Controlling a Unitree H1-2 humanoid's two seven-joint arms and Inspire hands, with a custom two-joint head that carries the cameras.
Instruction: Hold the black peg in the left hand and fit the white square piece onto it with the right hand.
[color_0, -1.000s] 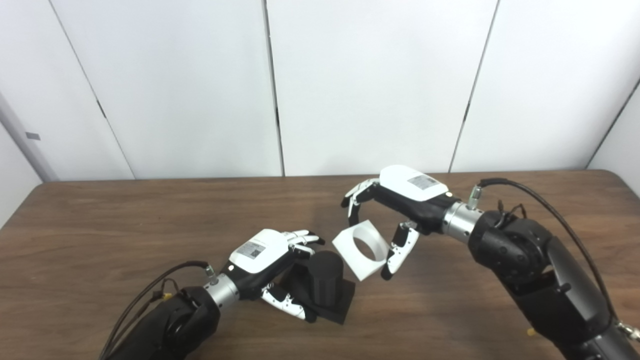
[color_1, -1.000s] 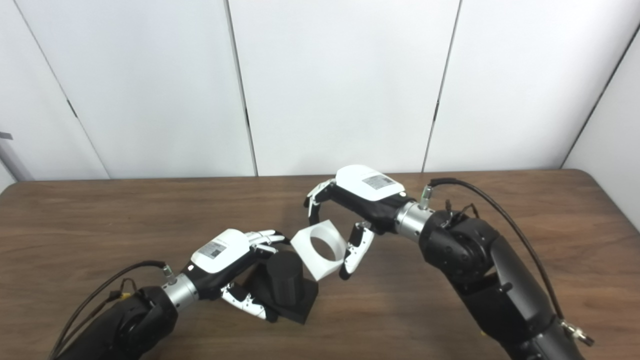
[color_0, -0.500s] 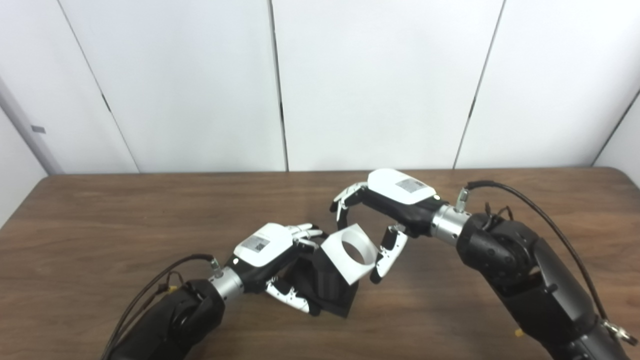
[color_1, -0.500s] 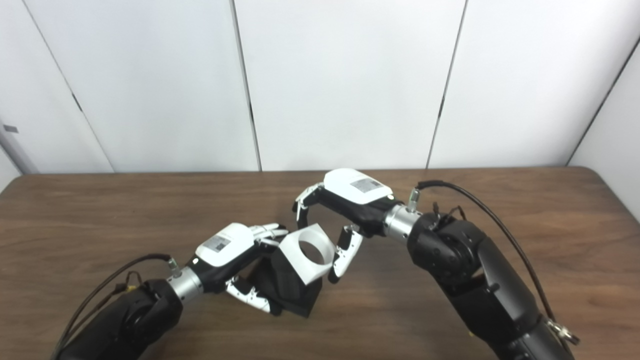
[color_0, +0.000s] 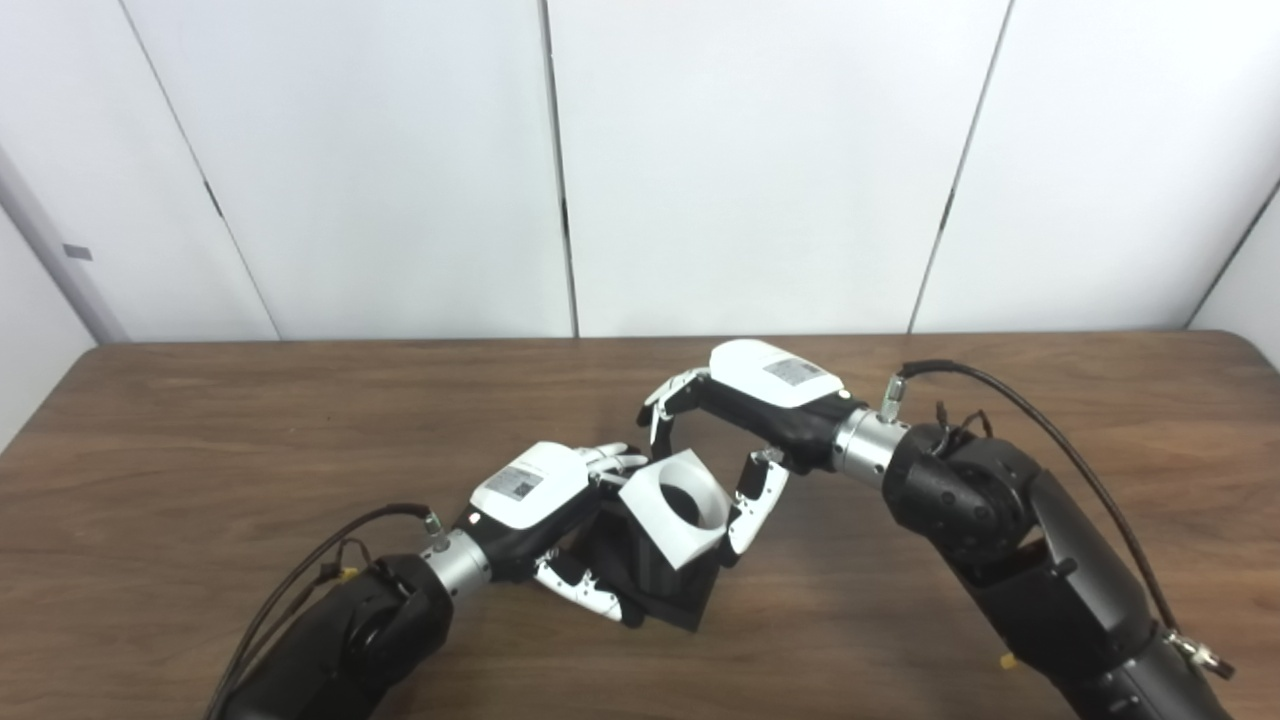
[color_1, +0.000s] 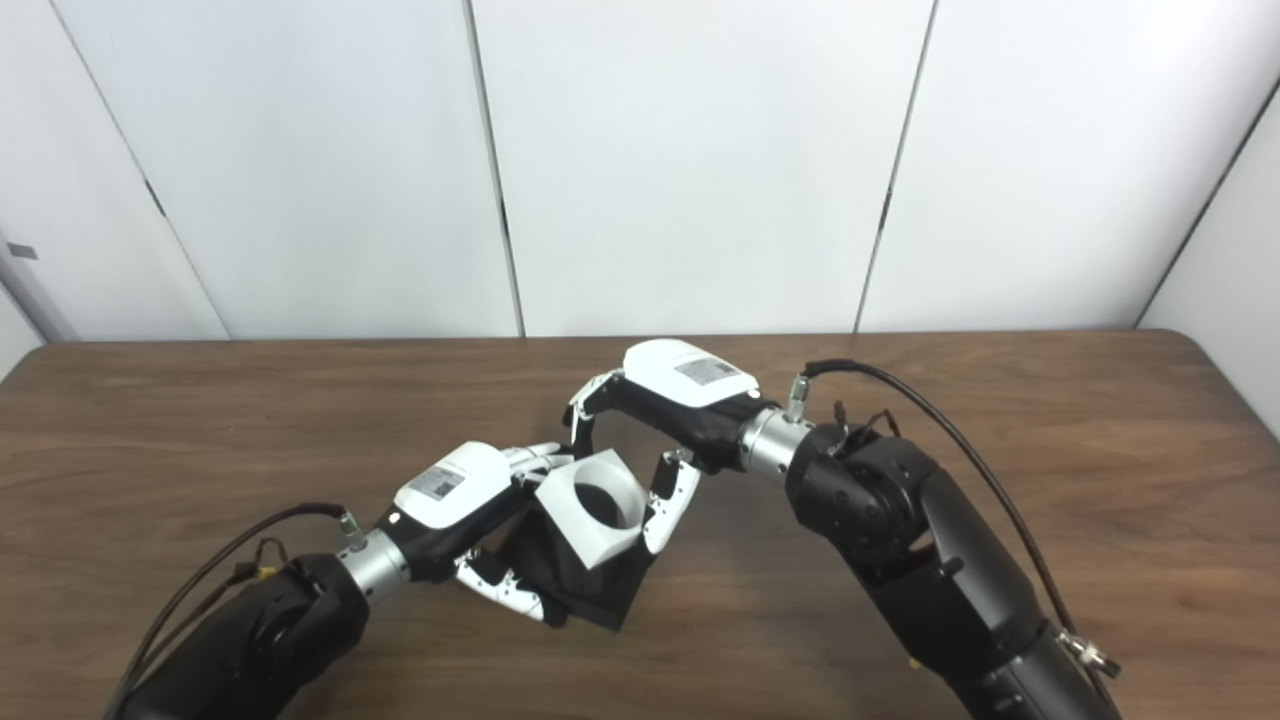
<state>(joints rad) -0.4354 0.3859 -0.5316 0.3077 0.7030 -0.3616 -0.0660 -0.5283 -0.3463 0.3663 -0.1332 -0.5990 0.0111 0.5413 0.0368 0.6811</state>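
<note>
Black peg (color_0: 655, 575): standing upright on the brown worktop (color_0: 200, 450), near its middle, its square base at the bottom. The left hand (color_0: 545, 515) grips it from the left side, fingers (color_0: 580, 597) wrapped around the base. White square piece (color_0: 674, 507): sits over the upper end of the peg, round hole facing up and toward the right, dark inside. The right hand (color_0: 745, 420) pinches it, fingers (color_0: 662, 405) on the far edge, thumb (color_0: 750, 500) against the near right edge. Depth of seating cannot be determined.
</note>
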